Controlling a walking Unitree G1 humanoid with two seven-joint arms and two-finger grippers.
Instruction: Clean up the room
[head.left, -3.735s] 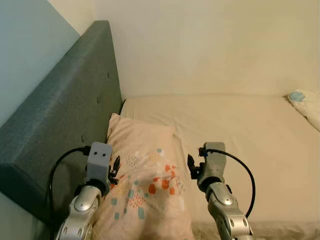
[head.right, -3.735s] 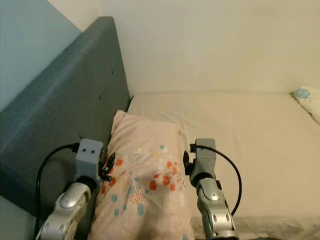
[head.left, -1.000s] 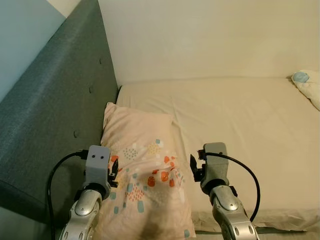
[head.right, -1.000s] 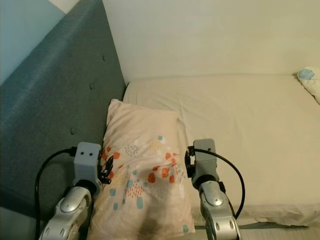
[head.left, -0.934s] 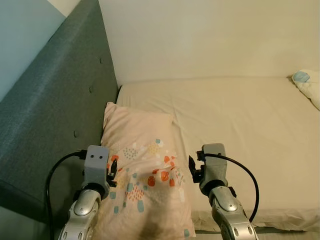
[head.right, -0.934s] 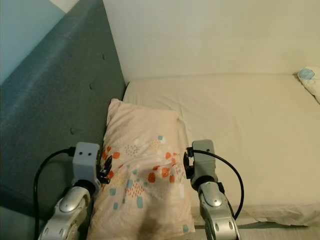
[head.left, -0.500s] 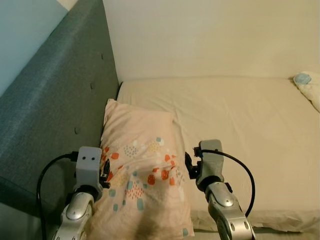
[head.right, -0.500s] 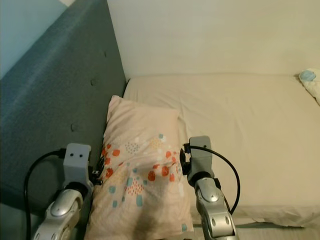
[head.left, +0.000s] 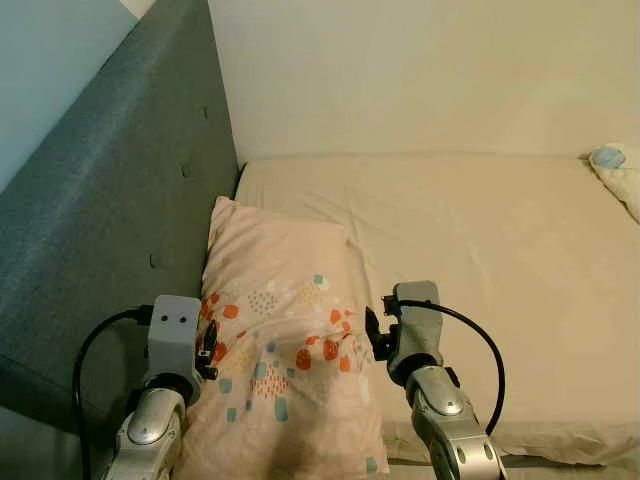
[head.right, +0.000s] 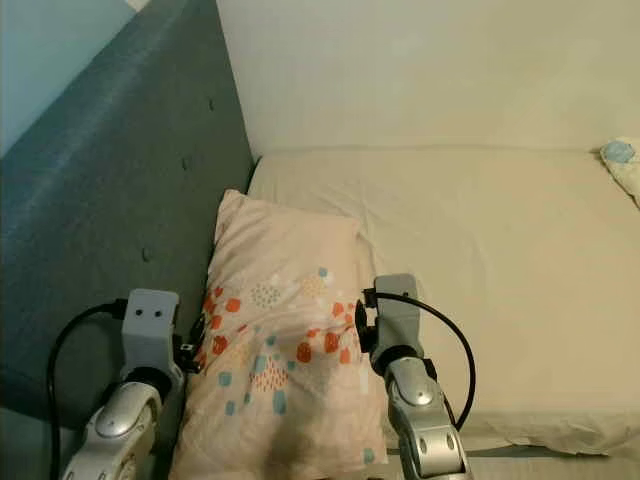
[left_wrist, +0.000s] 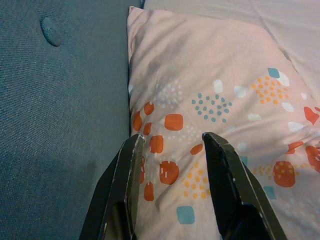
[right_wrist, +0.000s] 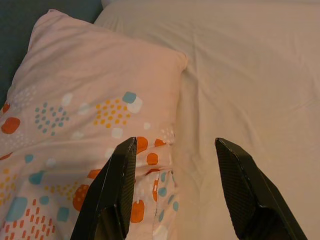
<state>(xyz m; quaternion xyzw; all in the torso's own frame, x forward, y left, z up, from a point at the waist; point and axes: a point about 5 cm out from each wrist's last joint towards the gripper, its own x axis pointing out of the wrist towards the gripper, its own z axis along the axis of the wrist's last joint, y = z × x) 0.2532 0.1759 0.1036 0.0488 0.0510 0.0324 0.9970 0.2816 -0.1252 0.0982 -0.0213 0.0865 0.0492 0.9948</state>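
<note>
The pillow (head.left: 285, 330) lies on the bed (head.left: 480, 250), its left edge against the headboard (head.left: 100, 220). Its long axis runs from the robot toward the wall (head.left: 420, 70). The left pincer (left_wrist: 170, 142), fingers spread, sits at the pillow's left edge. The right pincer (right_wrist: 172, 145), fingers spread, straddles its right edge.

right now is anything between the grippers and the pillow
Nothing visible. The left gripper is open over the pillow at its edge by the headboard; the right gripper is open over its other edge, by the sheet.
</note>
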